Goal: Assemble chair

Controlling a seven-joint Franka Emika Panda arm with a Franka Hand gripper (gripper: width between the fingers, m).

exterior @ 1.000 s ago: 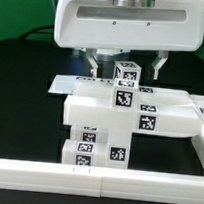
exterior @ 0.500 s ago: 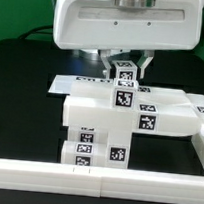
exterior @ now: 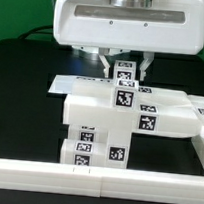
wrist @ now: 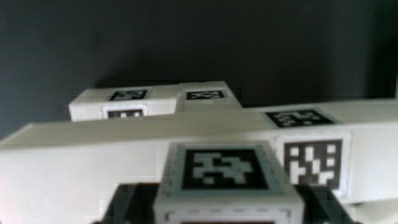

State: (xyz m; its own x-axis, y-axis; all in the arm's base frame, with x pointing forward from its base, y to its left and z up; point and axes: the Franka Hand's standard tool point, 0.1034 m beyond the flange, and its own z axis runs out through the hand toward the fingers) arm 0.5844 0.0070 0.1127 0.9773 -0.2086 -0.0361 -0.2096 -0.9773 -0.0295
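Note:
The chair parts are chunky white blocks with black-and-white tags, joined into a blocky piece (exterior: 94,109) at the table's middle. A lower tagged block (exterior: 91,149) sits in front of it. A small tagged block (exterior: 125,74) stands up from the top of the piece. My gripper (exterior: 125,72) is straight above, with a finger on each side of this block, shut on it. In the wrist view the block's tagged top (wrist: 222,168) sits between my dark fingers (wrist: 135,205), my gripper (wrist: 226,208) is closed against its sides, and a long white block (wrist: 107,140) lies beyond.
A long plain white rail (exterior: 93,180) runs along the front. The marker board (exterior: 63,84) lies flat behind the chair parts at the exterior view's left. Another white part (exterior: 203,111) juts out at the exterior view's right. The table is black.
My fingers stood wide apart beside the small block a second ago. They have closed in onto its sides. The small block has turned between them; the other chair parts have not moved.

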